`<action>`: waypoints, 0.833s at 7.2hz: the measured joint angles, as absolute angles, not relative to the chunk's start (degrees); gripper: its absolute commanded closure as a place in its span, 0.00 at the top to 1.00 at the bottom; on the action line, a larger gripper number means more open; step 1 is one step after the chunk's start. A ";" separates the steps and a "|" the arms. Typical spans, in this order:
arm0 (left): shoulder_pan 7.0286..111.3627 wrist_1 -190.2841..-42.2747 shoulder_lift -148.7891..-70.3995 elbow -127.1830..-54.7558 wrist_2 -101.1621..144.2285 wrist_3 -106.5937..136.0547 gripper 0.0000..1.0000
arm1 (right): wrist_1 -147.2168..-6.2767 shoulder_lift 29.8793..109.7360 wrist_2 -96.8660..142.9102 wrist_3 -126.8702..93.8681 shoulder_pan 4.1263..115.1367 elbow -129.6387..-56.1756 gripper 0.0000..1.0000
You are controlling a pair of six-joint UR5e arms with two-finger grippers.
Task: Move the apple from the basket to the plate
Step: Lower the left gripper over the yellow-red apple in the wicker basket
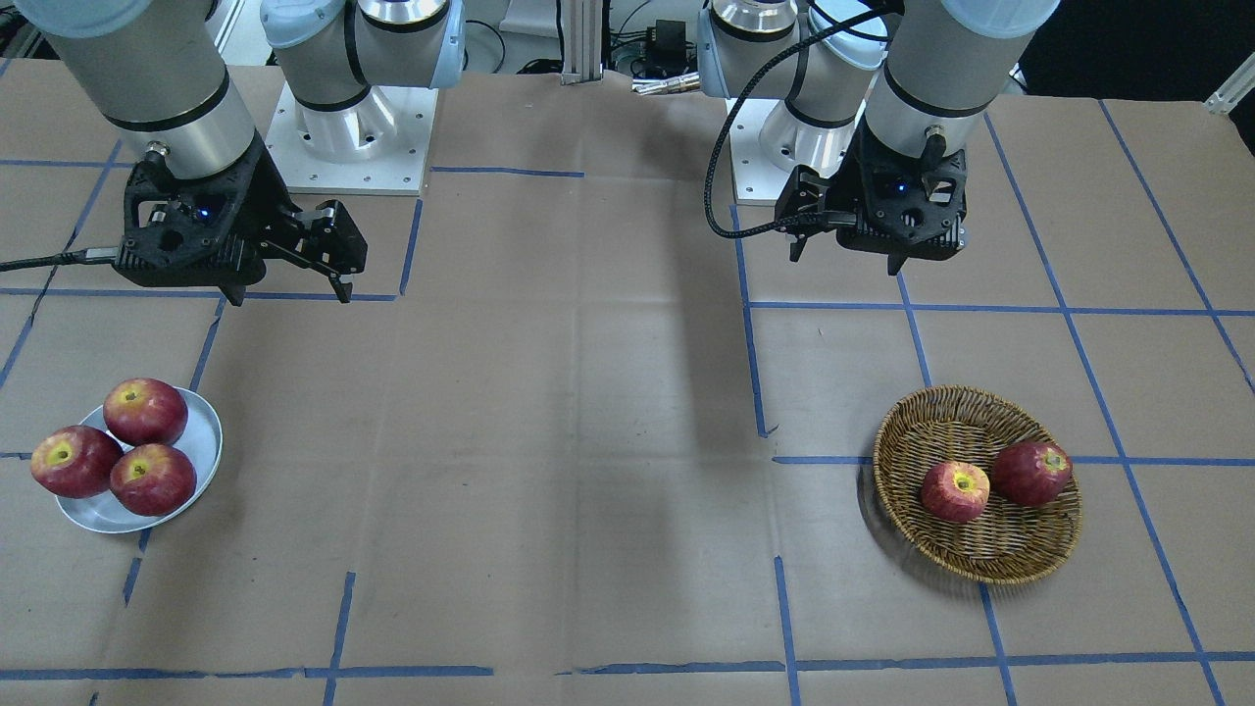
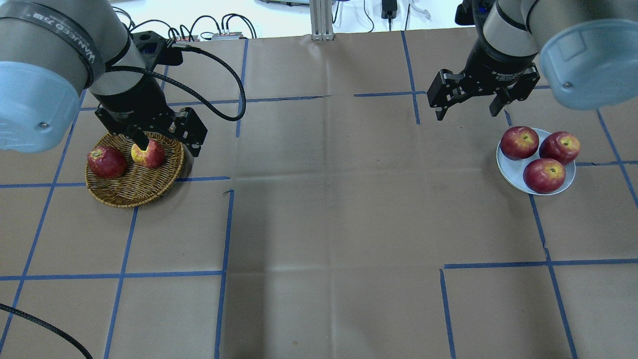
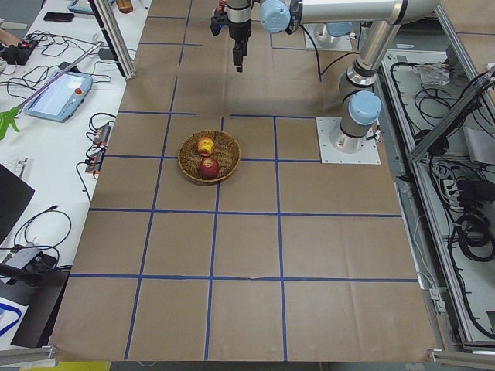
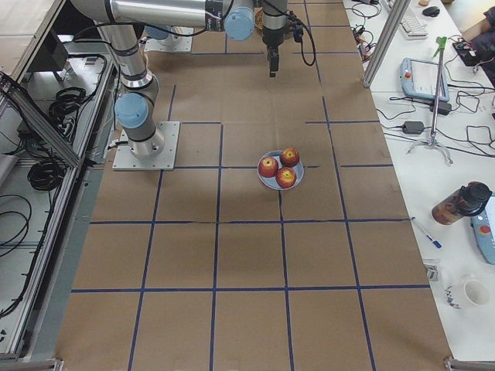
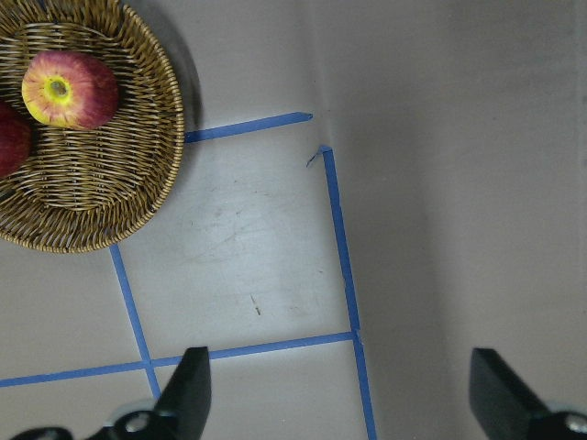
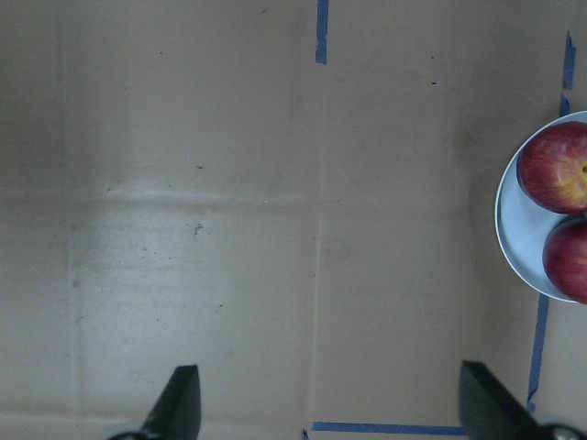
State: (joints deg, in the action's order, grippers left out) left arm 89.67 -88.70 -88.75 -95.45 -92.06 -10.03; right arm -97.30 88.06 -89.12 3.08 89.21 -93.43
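Upward, stem hollow of apple (image 1: 954, 490)

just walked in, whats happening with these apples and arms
Nothing is being held yet. The left gripper hovers open near the basket, where the apple lies beside a darker apple. The right gripper is open too, up near the plate, which already carries three apples.
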 measured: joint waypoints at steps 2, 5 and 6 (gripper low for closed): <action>89.59 -88.15 -88.96 -95.32 -92.34 -10.18 0.99 | -97.29 88.06 -89.12 3.08 89.21 -93.43 1.00; 89.56 -87.07 -88.93 -95.56 -92.57 -10.63 0.99 | -97.22 88.07 -89.12 3.08 89.21 -93.43 1.00; 89.48 -87.01 -88.84 -96.00 -92.56 -10.76 0.99 | -97.21 88.05 -89.12 3.08 89.21 -93.45 1.00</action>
